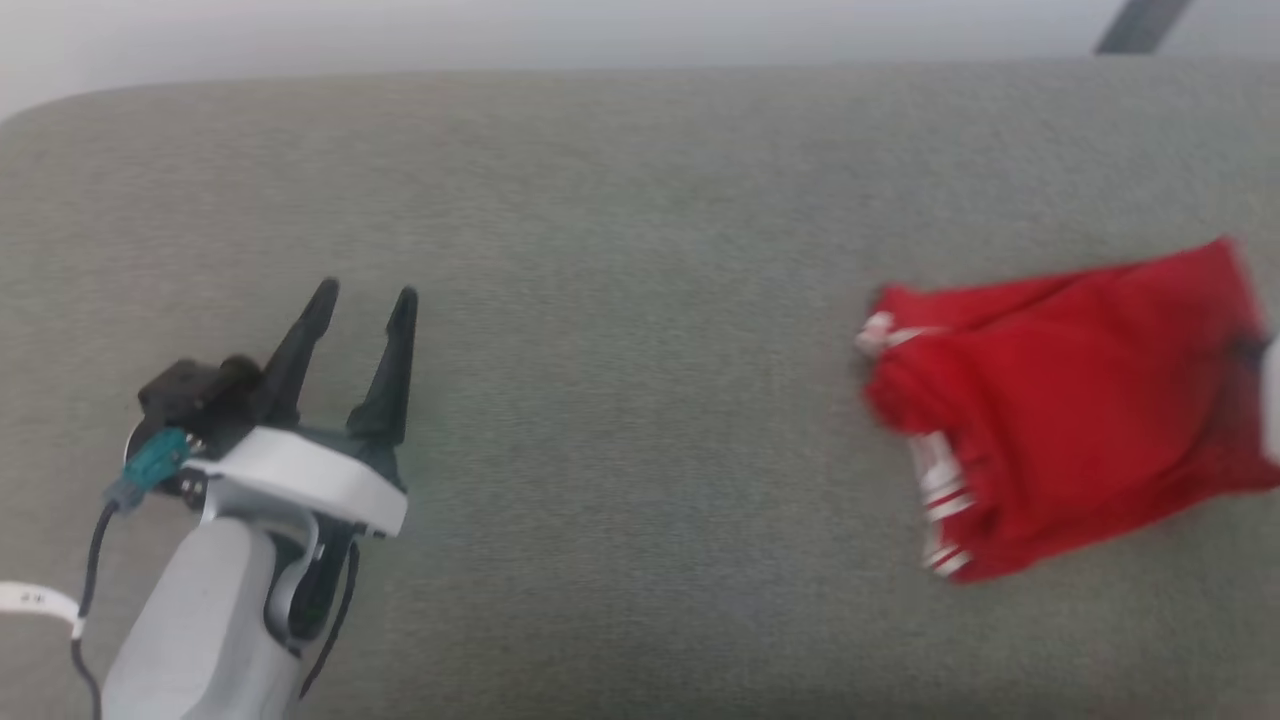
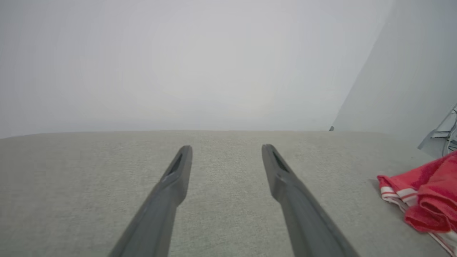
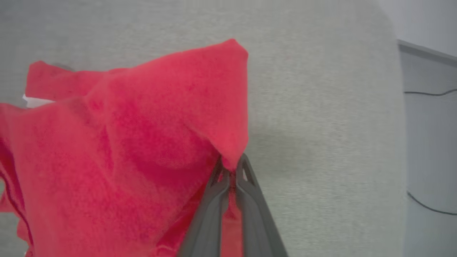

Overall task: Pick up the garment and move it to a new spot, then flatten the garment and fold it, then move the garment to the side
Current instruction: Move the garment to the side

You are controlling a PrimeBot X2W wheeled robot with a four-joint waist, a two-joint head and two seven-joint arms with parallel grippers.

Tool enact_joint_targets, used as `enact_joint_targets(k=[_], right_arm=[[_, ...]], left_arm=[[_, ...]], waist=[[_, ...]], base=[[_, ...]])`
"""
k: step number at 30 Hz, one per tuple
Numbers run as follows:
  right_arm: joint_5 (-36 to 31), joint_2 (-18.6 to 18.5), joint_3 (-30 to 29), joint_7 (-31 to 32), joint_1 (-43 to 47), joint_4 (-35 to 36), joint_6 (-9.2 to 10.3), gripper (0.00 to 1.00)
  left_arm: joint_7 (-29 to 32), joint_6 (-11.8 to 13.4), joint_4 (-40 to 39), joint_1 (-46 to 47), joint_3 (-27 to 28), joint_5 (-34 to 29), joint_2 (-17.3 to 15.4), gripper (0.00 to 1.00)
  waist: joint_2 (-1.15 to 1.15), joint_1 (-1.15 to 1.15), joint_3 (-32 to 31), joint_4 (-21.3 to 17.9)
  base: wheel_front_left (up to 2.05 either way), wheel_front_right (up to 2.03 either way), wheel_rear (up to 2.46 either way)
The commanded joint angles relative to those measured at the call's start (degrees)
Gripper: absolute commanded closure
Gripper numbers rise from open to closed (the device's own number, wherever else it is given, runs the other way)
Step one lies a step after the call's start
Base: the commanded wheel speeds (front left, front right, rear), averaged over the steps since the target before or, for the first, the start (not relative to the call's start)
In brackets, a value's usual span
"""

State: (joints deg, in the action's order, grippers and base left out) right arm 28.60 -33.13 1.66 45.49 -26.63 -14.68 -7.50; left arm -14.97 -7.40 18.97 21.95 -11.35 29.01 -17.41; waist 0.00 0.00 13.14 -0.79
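The garment (image 1: 1070, 400), a red shirt with red-and-white striped trim, lies bunched at the right of the grey cloth surface (image 1: 620, 400). My right gripper (image 3: 231, 165) is shut on a fold of the garment (image 3: 142, 142), pinching the red cloth between its fingertips and pulling it up into a peak. Far off at the lower left, my left gripper (image 1: 365, 310) stands open above bare surface, nothing between its fingers. In the left wrist view the left gripper (image 2: 226, 150) points across the surface and the garment (image 2: 425, 200) shows at the right edge.
The grey surface ends at a far edge (image 1: 640, 75) with a pale wall behind. A dark bar (image 1: 1140, 25) slants at the top right. The surface's right edge (image 3: 400, 107) drops to a floor with thin cables (image 3: 428, 93).
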Motion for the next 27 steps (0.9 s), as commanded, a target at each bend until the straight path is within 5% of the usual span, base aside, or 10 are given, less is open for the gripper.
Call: enact_joint_targets(k=[1,19,27], right_arm=[[-0.6,-1.0,-0.3,-1.1,-1.4,-0.2,0.01,1.0],[-9.5,-8.8,1.4,-18.9,-16.8,-16.5,0.01,1.0],[-13.5,-4.6,2.7,-25.3,-21.5,-26.5,0.01,1.0]], left_arm=[[-0.3,-0.1,-0.2,1.2,-0.3,-0.1,0.0,0.0],[-0.3,-0.1,-0.4,11.4,-7.0,0.6,-1.1,0.0],[-0.2,-0.1,0.3,14.2,-8.9,0.6,-1.8,0.0]], waist=[[0.0,0.0,1.6,-2.0],[0.0,0.0,11.1,-10.6],[0.0,0.0,13.7,-10.9]], base=[[0.0,0.0,0.0],[0.0,0.0,0.0],[0.0,0.0,0.0]])
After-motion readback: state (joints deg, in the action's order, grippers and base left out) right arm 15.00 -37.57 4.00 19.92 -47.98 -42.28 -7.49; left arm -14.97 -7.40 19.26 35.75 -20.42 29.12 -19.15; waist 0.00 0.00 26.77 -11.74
